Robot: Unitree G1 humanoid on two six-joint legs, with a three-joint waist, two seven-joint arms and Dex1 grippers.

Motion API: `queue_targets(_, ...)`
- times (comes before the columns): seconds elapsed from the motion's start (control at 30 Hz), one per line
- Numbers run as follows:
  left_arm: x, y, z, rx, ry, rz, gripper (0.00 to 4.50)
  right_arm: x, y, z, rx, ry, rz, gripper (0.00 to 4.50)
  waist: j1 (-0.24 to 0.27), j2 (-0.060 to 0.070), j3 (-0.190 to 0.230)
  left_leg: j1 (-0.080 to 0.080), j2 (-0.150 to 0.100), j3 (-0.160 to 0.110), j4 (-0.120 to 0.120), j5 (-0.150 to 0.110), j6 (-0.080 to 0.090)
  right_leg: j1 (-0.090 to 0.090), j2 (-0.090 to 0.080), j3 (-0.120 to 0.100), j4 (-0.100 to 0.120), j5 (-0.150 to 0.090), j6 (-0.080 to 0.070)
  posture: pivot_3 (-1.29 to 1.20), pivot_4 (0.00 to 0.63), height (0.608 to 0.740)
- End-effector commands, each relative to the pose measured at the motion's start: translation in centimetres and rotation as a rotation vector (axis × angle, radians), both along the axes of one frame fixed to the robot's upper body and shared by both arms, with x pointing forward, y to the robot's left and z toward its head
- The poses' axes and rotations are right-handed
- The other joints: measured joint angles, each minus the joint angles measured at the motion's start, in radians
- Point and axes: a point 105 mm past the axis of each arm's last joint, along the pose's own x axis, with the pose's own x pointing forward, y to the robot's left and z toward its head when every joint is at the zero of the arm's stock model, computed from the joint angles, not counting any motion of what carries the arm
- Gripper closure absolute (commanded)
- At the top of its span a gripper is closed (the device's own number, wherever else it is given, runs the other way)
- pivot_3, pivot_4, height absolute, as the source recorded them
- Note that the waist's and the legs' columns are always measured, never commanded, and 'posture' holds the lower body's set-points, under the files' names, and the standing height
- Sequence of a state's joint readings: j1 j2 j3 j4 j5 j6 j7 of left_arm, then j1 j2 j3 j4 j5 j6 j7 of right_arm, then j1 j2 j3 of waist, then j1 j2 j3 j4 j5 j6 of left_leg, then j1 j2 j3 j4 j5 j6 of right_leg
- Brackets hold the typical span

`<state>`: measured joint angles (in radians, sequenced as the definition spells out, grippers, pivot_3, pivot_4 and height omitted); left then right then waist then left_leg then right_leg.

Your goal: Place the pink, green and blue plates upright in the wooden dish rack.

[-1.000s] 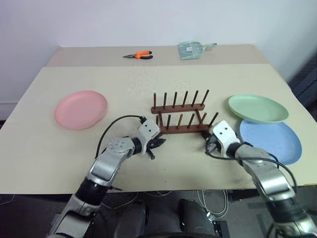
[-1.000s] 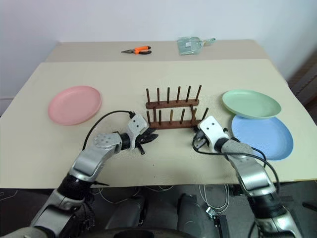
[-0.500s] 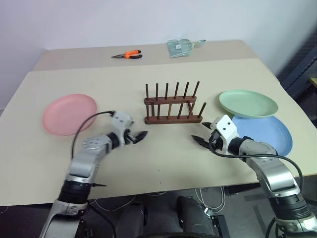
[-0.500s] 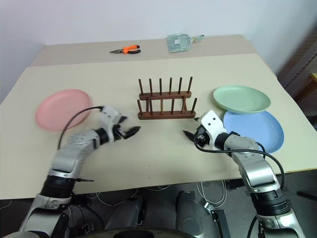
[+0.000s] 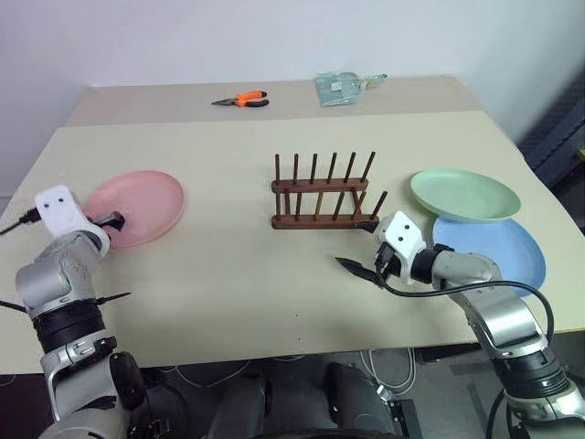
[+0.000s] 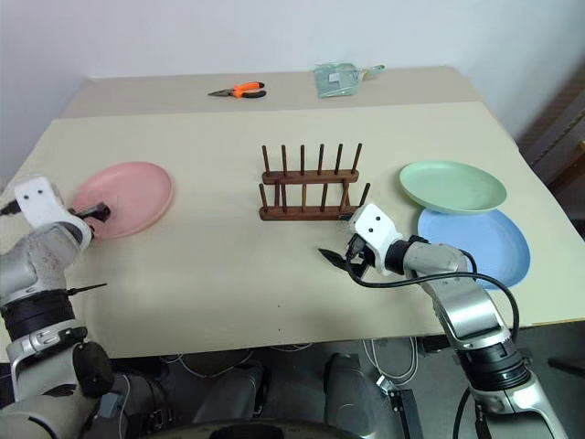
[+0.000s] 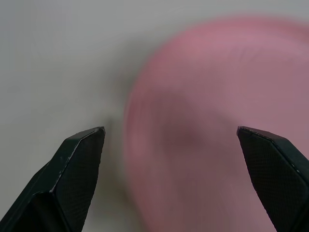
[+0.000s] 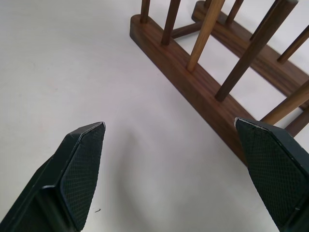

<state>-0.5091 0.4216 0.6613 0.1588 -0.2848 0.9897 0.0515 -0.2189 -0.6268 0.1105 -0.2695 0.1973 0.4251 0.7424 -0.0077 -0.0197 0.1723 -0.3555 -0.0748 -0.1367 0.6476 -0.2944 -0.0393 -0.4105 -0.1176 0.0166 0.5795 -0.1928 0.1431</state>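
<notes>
The salmon pink plate (image 5: 137, 203) lies flat at the table's left. My left gripper (image 5: 109, 220) hovers at its near edge, open; between the spread fingers (image 7: 79, 166) the left wrist view shows the pink plate (image 7: 217, 121). The wooden dish rack (image 5: 323, 198) stands empty at the table's middle. The pale green plate (image 5: 464, 194) lies at the right and overlaps the far rim of the light blue plate (image 5: 494, 252). My right gripper (image 5: 360, 267) is open, low over the table just in front of the rack's right end (image 8: 203, 89), holding nothing.
Orange-handled pliers (image 5: 241, 101) and a clear plastic pouch (image 5: 347, 87) lie on the rear table surface. The table's front edge (image 5: 292, 352) runs close under both arms. Bare tabletop (image 5: 228, 265) stretches between the pink plate and the rack.
My left arm has swung left from in front of the rack to the pink plate's near edge. Both grippers have opened. The right gripper has shifted only slightly; the camera moved too.
</notes>
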Motion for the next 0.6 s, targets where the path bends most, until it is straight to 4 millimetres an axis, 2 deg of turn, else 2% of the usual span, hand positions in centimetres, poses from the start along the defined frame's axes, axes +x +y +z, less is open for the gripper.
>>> queue_targets(0.03,-0.3,-0.2,-0.3,-0.118,-0.028,0.029,0.73,0.4,0.2,1.7,0.009,-0.083,0.006,0.00,0.000,0.001,0.000,0.000,0.000,0.000,0.000,0.000,0.000,0.000,0.000,0.000,0.000,0.000,0.000,0.00,0.150,0.740)
queue_targets(0.17,0.0,-0.2,-0.2,-0.140,-0.063,0.050,2.85,0.8,-0.4,2.1,-0.003,-0.104,-0.025,0.00,0.001,0.001,0.000,0.001,0.000,0.000,0.000,0.001,-0.002,0.001,0.000,0.000,0.000,0.000,0.001,0.00,0.150,0.740)
queue_targets(0.2,0.3,-0.6,0.2,-0.133,-0.079,0.032,3.21,1.0,-0.6,2.4,0.004,-0.103,-0.040,0.00,0.003,0.001,0.000,0.001,0.000,0.000,0.000,0.001,-0.002,0.001,0.000,0.000,0.000,0.000,0.001,0.00,0.150,0.740)
queue_targets(0.27,2.0,-2.5,3.2,-0.073,-0.227,-0.070,4.27,0.7,-0.6,3.7,0.033,-0.106,-0.021,0.00,0.012,0.000,0.000,0.001,0.000,0.000,0.000,0.001,-0.002,0.001,0.000,0.000,0.000,0.000,0.000,0.00,0.150,0.740)
queue_targets(0.33,3.4,-5.0,6.6,-0.028,-0.394,-0.185,4.42,0.9,-0.2,5.2,0.035,-0.163,-0.009,0.00,0.022,0.000,0.000,0.000,0.000,0.000,0.001,0.001,-0.002,0.001,0.000,0.000,0.000,0.001,-0.002,0.00,0.150,0.740)
queue_targets(0.43,4.5,-7.9,9.9,-0.038,-0.535,-0.278,4.42,1.1,1.2,7.7,0.021,-0.278,0.029,0.00,0.022,-0.002,0.001,-0.001,0.000,0.000,0.001,0.002,-0.003,0.001,0.000,-0.001,-0.001,0.001,-0.002,0.00,0.150,0.740)
queue_targets(0.53,5.3,-11.7,13.2,-0.003,-0.631,-0.415,4.42,0.7,4.0,10.2,-0.025,-0.424,0.140,0.00,0.015,-0.004,0.002,-0.001,0.000,0.000,0.001,0.002,-0.003,0.000,0.000,-0.001,-0.001,0.000,-0.001,0.00,0.150,0.740)
queue_targets(0.6,5.5,-15.0,15.5,0.006,-0.689,-0.523,4.42,0.7,6.2,11.7,-0.076,-0.539,0.203,0.00,0.004,-0.004,0.002,-0.001,0.001,0.001,-0.001,0.002,-0.003,-0.001,0.001,-0.001,-0.001,0.001,-0.001,0.00,0.150,0.740)
